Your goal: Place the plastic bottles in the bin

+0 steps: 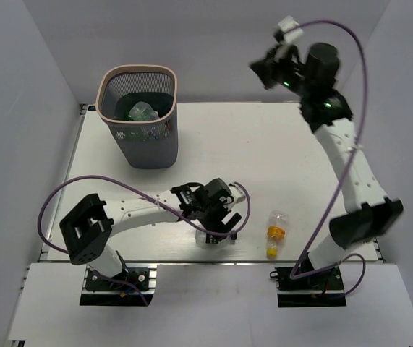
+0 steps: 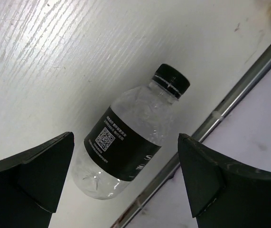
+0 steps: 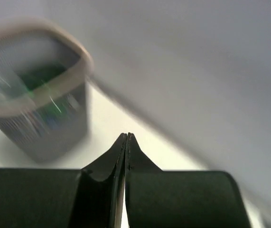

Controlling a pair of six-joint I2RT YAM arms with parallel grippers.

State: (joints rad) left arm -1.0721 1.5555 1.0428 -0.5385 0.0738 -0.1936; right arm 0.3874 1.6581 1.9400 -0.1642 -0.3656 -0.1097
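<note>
Black wedge fingers (image 2: 35,175) of the left gripper (image 2: 126,142) stand spread above a clear bottle (image 2: 130,128) with black label, lying on the white grained table (image 2: 40,61). Right gripper (image 3: 126,142) is pressed together, empty, well apart from the mesh bin (image 1: 137,70).

bin (image 1: 152,153): bottles (image 1: 142,112) inside (one green) | left claw (image 1: 220,225) over clear bottle (image 1: 210,241) | orange-label bottle (image 1: 275,231) lying apart

Clear glossy plastic bottle (image 2: 140,114) with matt black label (image 2: 123,147), white table (image 2: 54,57) grained like rough wood, my left claw (image 2: 126,137) matt black plastic
</note>
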